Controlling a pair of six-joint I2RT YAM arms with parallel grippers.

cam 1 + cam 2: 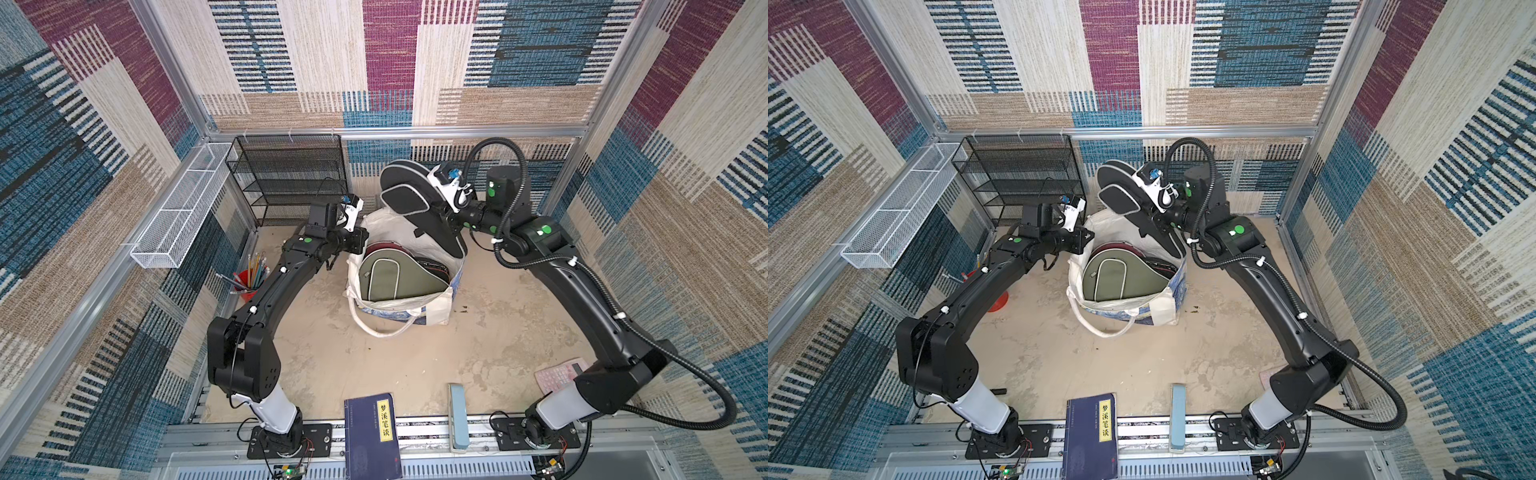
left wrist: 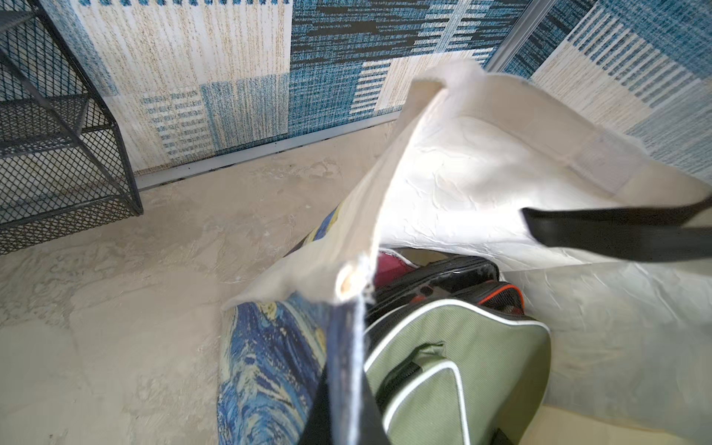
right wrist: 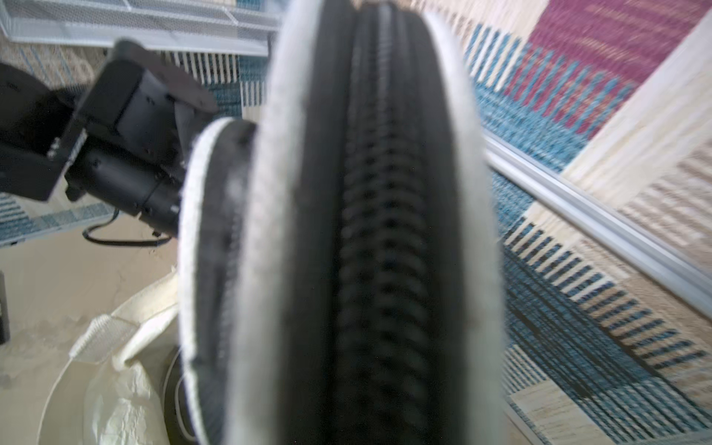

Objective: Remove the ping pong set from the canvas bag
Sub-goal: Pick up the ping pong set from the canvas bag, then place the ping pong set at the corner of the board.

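R gripper [image 1: 441,210]: fingers clamped on black case [image 1: 405,197]. Case is paddle-shaped w/ pale piping and a front pocket, held up over canvas bag [image 1: 436,309], tilted, narrow end down toward bag mouth. Its zip edge fills R wrist view, blurred. L gripper [image 1: 362,243]: fingers fully closed, pinching bag rim. Bag stands on table [image 1: 374,374], cream w/ blue swirl print. Inside: olive green case [image 1: 386,278] on top, maroon case [image 1: 384,249] and black-and-red case [image 2: 481,293] behind it.
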